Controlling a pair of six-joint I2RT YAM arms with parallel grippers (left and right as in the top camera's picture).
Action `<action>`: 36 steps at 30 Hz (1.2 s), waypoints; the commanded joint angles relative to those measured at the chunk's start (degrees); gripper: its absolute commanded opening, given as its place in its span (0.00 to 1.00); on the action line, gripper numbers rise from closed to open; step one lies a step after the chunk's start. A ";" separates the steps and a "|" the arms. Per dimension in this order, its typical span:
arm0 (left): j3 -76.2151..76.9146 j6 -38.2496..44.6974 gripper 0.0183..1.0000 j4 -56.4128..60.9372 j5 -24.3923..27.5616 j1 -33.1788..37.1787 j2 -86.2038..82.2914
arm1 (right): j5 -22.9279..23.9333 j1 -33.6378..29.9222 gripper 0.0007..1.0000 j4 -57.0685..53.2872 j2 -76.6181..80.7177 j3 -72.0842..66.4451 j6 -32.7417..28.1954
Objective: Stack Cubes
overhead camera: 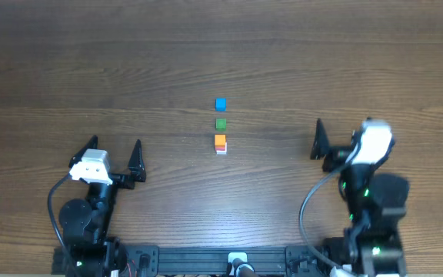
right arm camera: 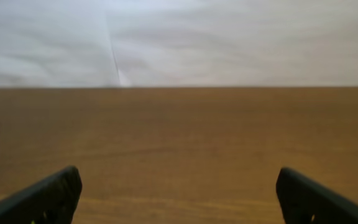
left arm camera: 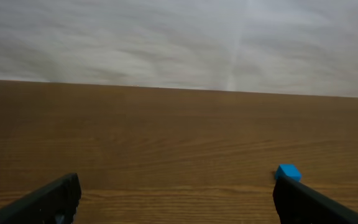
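A short line of cubes sits mid-worktop (overhead camera: 360,61): the blue cube (overhead camera: 220,104) farthest from the arms, then the green cube (overhead camera: 220,123), then the orange cube (overhead camera: 220,141), which seems to rest on a pale cube (overhead camera: 221,151). The left pincer (overhead camera: 115,145) and right pincer (right arm camera: 178,174) sit well apart from them, fingers spread wide and gripping nothing.
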 commanded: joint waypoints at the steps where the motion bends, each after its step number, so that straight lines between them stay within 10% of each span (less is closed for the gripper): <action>1: -0.35 -0.79 1.00 -0.02 -0.44 0.35 -0.42 | -1.92 0.35 0.99 -4.15 14.93 12.68 0.79; 15: -0.35 -0.79 1.00 -0.04 -0.44 0.35 -0.42 | -0.15 18.62 0.99 -25.68 56.08 50.12 11.52; 36: -0.35 -0.79 1.00 -0.04 -0.44 0.35 -0.42 | 2.10 33.44 0.99 -45.92 90.49 70.79 26.51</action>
